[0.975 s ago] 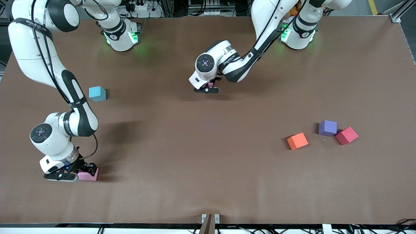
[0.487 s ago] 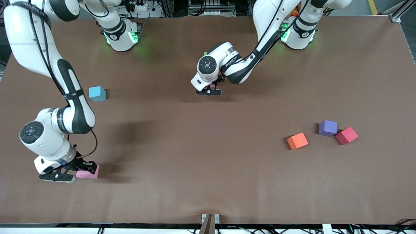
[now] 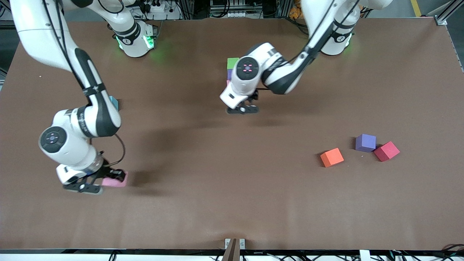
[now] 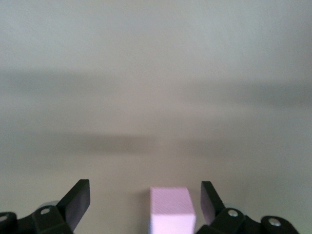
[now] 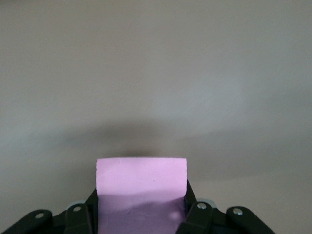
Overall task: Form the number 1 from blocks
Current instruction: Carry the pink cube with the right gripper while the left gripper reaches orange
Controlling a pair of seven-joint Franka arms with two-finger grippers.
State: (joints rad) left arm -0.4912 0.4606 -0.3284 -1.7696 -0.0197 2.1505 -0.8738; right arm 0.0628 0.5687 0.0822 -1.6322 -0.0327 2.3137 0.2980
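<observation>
Near worktop centre: left gripper point(image 3: 243, 108), fingers spread, over released pink block point(image 4: 169, 208); green block point(image 3: 232, 63) at its 12 o'clock. Right gripper point(image 3: 95, 185) pinching second pink block point(image 3: 115, 180), lifted. Orange point(image 3: 331, 157), purple point(image 3: 365, 142) blocks toward left arm's end. Likely light, matte, grippy; grasp flat opposite faces. Front view hides released block; left wrist shows it.
</observation>
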